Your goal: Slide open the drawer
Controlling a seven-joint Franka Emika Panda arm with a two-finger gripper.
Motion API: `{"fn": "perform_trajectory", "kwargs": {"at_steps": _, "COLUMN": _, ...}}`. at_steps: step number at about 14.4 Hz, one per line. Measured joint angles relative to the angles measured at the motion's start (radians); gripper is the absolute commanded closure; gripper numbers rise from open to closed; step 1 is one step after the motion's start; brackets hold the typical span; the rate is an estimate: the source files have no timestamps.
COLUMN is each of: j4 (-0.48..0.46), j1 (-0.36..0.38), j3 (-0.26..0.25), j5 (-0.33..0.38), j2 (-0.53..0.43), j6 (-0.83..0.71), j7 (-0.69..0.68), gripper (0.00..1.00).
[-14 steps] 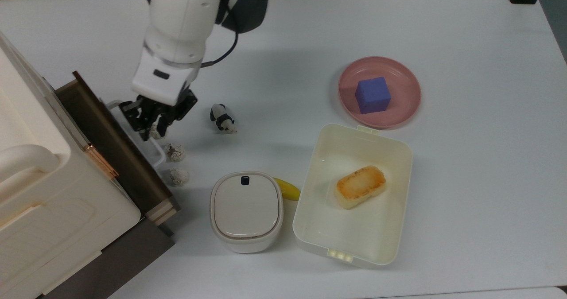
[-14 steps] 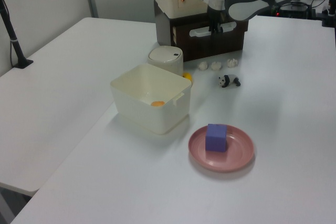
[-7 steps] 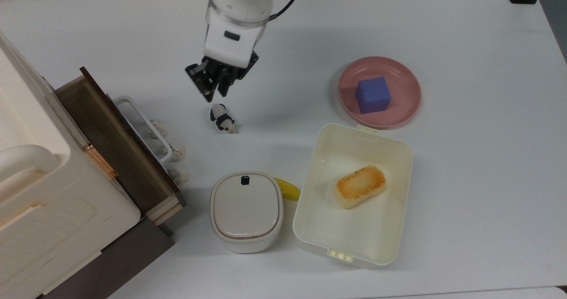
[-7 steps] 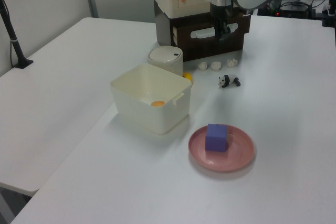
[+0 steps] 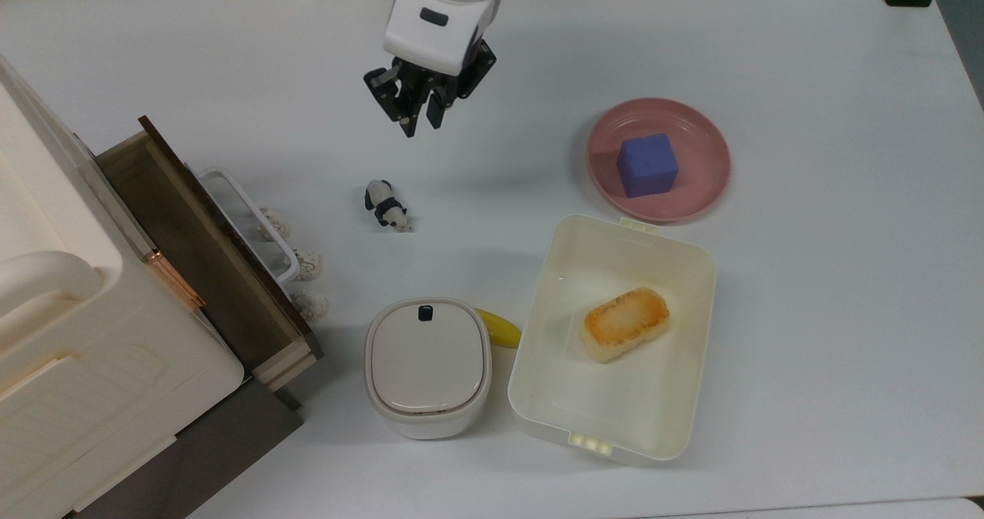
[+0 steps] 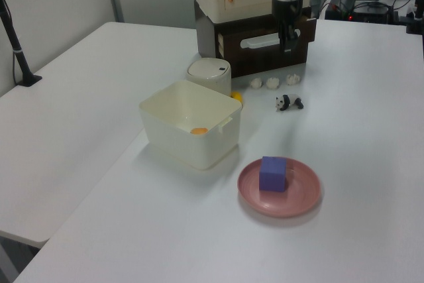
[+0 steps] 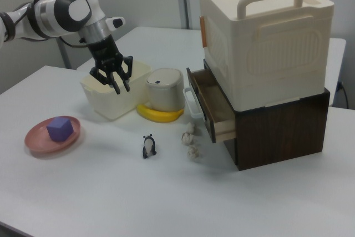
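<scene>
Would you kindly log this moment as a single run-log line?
drawer: partly open | gripper: open, empty, above table, apart from handle | panda figurine: standing on table

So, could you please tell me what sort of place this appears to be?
Probably a robotics lab or office test bench: a white robot arm's pincer hangs open over a plain white table with toy props, such as a small panda figurine and a purple cube.

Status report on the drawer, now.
Hand open, raised, clear of handle. Drawer pulled partly out. Three small lumps lie by its front.
</scene>
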Motion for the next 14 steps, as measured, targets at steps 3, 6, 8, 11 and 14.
{"fn": "perform_trajectory", "kwargs": {"at_steps": 3, "j4": -0.001, "j1": -0.039, "j3": 0.0, "j5": -0.036, "j2": -0.003, "j6": 0.026, "j7": -0.002, "gripper": 0.66}}
{"fn": "perform_trajectory", "kwargs": {"at_steps": 6, "j4": -0.014, "j1": -0.099, "j3": -0.001, "j5": -0.095, "j2": 0.015, "j6": 0.131, "j7": -0.004, "gripper": 0.65}}
{"fn": "perform_trajectory", "kwargs": {"at_steps": 8, "j4": -0.021, "j1": -0.138, "j3": -0.004, "j5": -0.13, "j2": 0.051, "j6": 0.23, "j7": -0.005, "gripper": 0.65}}
{"fn": "perform_trajectory", "kwargs": {"at_steps": 11, "j4": -0.023, "j1": -0.166, "j3": -0.045, "j5": -0.147, "j2": 0.133, "j6": 0.388, "j7": -0.005, "gripper": 0.65}}
{"fn": "perform_trajectory", "kwargs": {"at_steps": 14, "j4": -0.023, "j1": -0.169, "j3": -0.061, "j5": -0.147, "j2": 0.166, "j6": 0.441, "j7": -0.005, "gripper": 0.65}}
